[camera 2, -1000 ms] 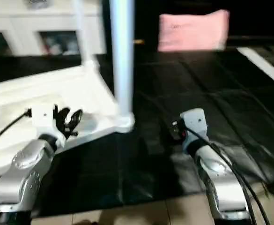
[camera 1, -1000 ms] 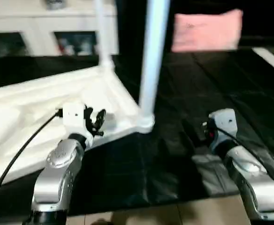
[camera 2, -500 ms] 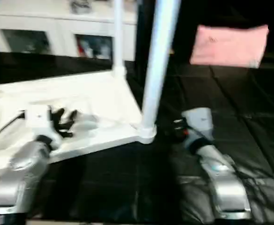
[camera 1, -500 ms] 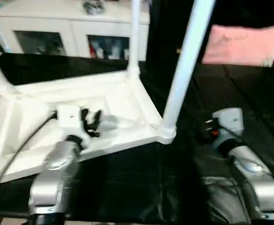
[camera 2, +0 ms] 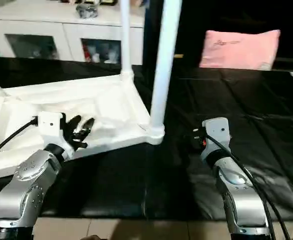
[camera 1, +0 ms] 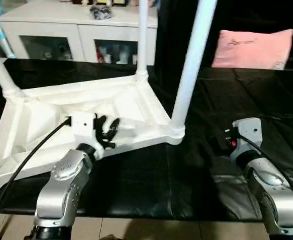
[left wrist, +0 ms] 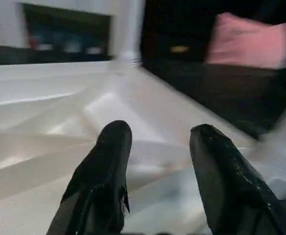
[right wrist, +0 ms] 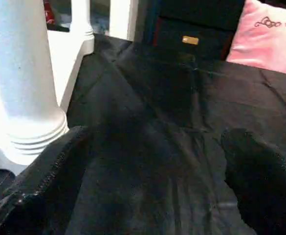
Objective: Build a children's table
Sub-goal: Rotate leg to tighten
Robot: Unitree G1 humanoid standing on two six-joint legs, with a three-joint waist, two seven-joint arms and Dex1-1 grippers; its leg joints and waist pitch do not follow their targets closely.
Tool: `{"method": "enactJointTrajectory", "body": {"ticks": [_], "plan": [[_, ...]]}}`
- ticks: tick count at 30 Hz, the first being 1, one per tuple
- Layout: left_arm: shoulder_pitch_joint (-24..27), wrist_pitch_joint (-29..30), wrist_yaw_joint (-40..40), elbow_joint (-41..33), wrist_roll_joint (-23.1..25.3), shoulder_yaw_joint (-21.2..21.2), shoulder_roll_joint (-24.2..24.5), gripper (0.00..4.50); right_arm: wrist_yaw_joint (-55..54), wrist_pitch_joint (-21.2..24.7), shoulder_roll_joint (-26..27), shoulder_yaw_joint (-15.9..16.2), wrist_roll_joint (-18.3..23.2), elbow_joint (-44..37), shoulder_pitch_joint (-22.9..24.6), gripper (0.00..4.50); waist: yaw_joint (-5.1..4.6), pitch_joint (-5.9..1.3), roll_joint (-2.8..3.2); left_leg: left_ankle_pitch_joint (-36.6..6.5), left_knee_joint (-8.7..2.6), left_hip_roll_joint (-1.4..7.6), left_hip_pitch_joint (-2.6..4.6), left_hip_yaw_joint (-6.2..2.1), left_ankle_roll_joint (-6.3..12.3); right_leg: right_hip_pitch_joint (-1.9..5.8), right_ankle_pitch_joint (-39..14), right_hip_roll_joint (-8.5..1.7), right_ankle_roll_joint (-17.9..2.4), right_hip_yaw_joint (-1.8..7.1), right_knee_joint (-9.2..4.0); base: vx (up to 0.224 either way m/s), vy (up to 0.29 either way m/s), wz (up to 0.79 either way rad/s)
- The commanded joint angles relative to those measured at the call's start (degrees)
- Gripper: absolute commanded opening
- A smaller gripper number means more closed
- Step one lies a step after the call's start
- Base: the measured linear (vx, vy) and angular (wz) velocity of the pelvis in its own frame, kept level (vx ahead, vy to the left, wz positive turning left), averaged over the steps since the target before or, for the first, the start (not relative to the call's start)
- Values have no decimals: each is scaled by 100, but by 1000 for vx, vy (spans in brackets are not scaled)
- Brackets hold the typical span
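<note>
The left hand hovers half-spread, empty, over the upturned tabletop. The right hand, spread wide, has a leg socketed just beside it; head views also show a pink pillow beyond.

Head pair looks forward and down over both silver forearms, taking in the upturned tabletop, its upright legs, the white cabinet and pink cushion behind; the right eye sits slightly to the side. Left wrist camera skims close above the ribbed underside. Right wrist camera hovers low over the black sheet, sharing the near leg and cushion.
</note>
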Motion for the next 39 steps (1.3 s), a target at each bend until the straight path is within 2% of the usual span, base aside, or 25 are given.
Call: {"method": "enactJointTrajectory", "body": {"ticks": [1,4,6,7,9,10,12,13,15,16,18,19,20,21,22,24,28,29,30,32,33,35,36,37,39], "plan": [[-166,108,-271,-21,-145,-87,83,256,-33,98,5,-22,-40,-28,-48,450,-15,-205,-13,-2876,-636,365,190,-218,-705,-101,-2003,-297,-707,173,-630,0,0,0],[-469,257,-685,217,-140,-268,301,285,-17,99,-33,-30,-54,-18,-42,450,-8,-205,-12,-2821,-638,362,197,-197,-676,-136,-1951,-292,-703,190,-636,0,0,0],[-823,347,-1217,595,-6,-580,602,293,14,104,-121,-38,-91,13,-66,450,0,-213,-9,-2722,-635,358,206,-186,-655,-152,-1831,-287,-726,203,-628,0,0,0],[-884,355,-1368,653,17,-671,679,307,21,102,-145,-34,-108,18,-71,450,21,-230,-12,-2635,-630,355,232,-165,-640,-180,-1775,-279,-727,220,-621,0,0,0],[-1112,630,-2031,804,35,-1083,1021,318,74,54,-222,-24,-142,39,-90,450,27,-247,-12,-2367,-650,365,192,-146,-589,-138,-1496,-277,-787,223,-589,0,0,0],[-1137,646,-2093,822,43,-1127,1056,337,82,50,-228,-26,-139,39,-91,450,16,-279,-26,-2073,-635,357,158,-124,-513,-111,-1206,-262,-827,228,-544,0,0,0],[-1348,688,-2509,1019,157,-1425,1283,337,137,55,-276,-36,-123,40,-103,450,17,-297,-40,-1745,-625,350,119,-102,-391,-82,-884,-250,-866,229,-522,26,-1,-6],[-1623,793,-2737,1310,240,-1577,1377,337,184,81,-308,-59,-87,37,-113,450,24,-337,-1,-1456,-594,340,123,-68,-255,-98,-449,-229,-968,240,-479,51,-1,-12],[-1835,875,-2853,1522,279,-1660,1416,337,243,139,-332,-76,-31,28,-119,450,43,-360,4,-1251,-563,324,144,-35,-165,-103,-77,-213,-1056,248,-461,28,-3,-4],[-2069,1024,-2988,1720,301,-1760,1467,337,343,307,-356,-112,102,-5,-122,450,49,-374,15,-1023,-540,324,139,-19,-57,-76,332,-217,-1187,246,-428,0,0,0],[-2406,1185,-3247,2034,366,-1964,1566,337,572,510,-509,-111,224,-70,-101,450,90,-433,3,-197,-444,316,101,7,297,-25,1454,-221,-1423,228,-326,0,0,0],[-2406,1185,-3247,2034,366,-1964,1566,337,572,510,-509,-111,224,-70,-101,450,117,-429,-4,-153,-424,306,111,37,429,-37,1621,-208,-1494,221,-325,0,0,0],[-2506,1225,-3325,2135,410,-2042,1608,337,655,568,-573,-99,230,-91,-85,450,110,-420,-10,-172,-426,311,98,40,479,-25,1630,-225,-1534,226,-326,0,0,0],[-2572,1194,-3373,2231,475,-2110,1621,337,731,591,-646,-85,226,-97,-72,450,127,-408,24,-289,-434,325,109,46,512,-30,1459,-241,-1600,226,-341,0,0,0],[-2676,1138,-3438,2390,578,-2203,1633,337,832,624,-748,-82,234,-115,-54,450,121,-397,26,-387,-443,332,113,45,518,-33,1314,-234,-1610,222,-360,0,0,0],[-2787,1163,-3448,2549,642,-2253,1607,337,937,698,-854,-107,275,-158,-41,450,151,-379,67,-708,-468,363,150,44,414,-41,813,-231,-1653,229,-389,0,0,0],[-3016,1236,-3570,2925,706,-2352,1541,337,1204,940,-1135,-158,384,-339,28,450,212,-354,55,-1147,-515,392,191,56,195,-74,220,-236,-1659,245,-436,0,0,0],[-3108,1223,-3606,3093,743,-2392,1528,337,1389,1171,-1253,-191,588,-453,56,450,244,-332,82,-1340,-537,390,208,53,126,-86,-51,-232,-1617,247,-463,0,0,0],[-3112,1220,-3608,3099,745,-2394,1528,337,1398,1184,-1255,-195,603,-460,57,450,250,-332,73,-1394,-541,393,208,52,99,-83,-126,-240,-1605,248,-467,0,0,0],[-3325,1050,-3653,3471,844,-2453,1470,337,1823,1601,-1467,-235,1059,-834,101,450,261,-324,74,-1439,-556,387,182,46,61,-79,-279,-253,-1546,250,-484,0,0,0],[-3348,1027,-3656,3510,857,-2460,1463,337,1860,1629,-1491,-232,1087,-870,102,450,284,-334,69,-1480,-549,396,196,37,60,-68,-323,-264,-1504,256,-493,0,0,0],[-3493,895,-3689,3749,932,-2489,1402,337,2010,1687,-1599,-193,1187,-1047,78,450,296,-330,95,-1437,-568,399,164,25,17,-78,-361,-277,-1460,248,-493,0,0,0],[-3570,821,-3718,3878,965,-2501,1362,337,2027,1700,-1629,-169,1189,-1107,42,450,300,-338,101,-1448,-562,396,176,31,-4,-85,-371,-277,-1445,250,-499,0,0,0],[-3649,763,-3751,4021,991,-2507,1320,337,2017,1743,-1624,-171,1208,-1145,7,450,307,-338,94,-1474,-563,400,187,29,-36,-97,-372,-283,-1453,255,-506,0,0,0],[-3866,543,-3838,4434,1090,-2557,1208,337,2003,1806,-1600,-155,1225,-1252,-50,450,309,-344,123,-1488,-566,395,183,25,-84,-97,-331,-284,-1473,253,-500,0,0,0]]}}
